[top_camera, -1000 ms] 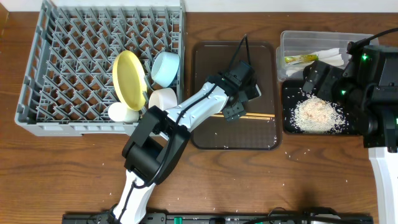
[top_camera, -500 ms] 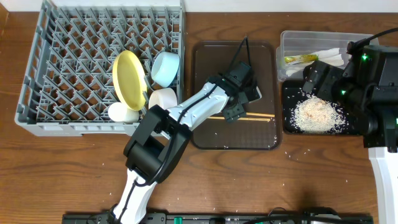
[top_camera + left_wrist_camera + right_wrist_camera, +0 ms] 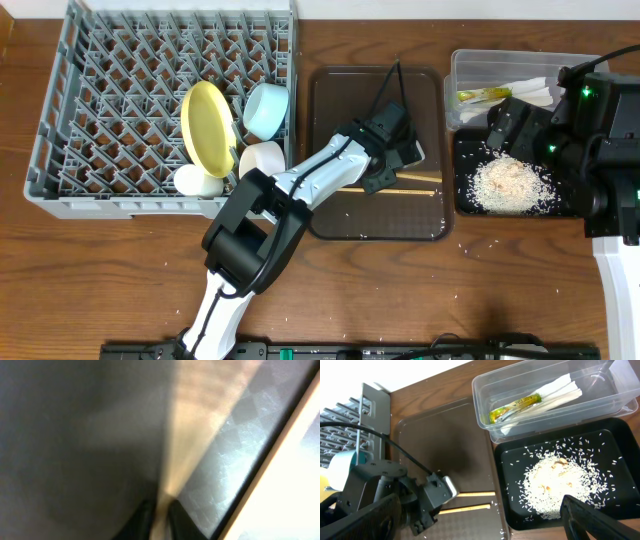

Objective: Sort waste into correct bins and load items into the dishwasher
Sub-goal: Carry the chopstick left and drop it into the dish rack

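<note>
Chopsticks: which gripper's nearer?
Left. The left gripper is right on the chopsticks over the brown tray; the right gripper sits well apart, above the black tray of rice.

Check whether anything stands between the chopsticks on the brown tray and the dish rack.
Nothing lies on the table strip between them. The left gripper is at the chopsticks. The dish rack's right wall must be cleared, and just inside it stand the white bowl and light blue bowl; the pegs farther left are free.
</note>
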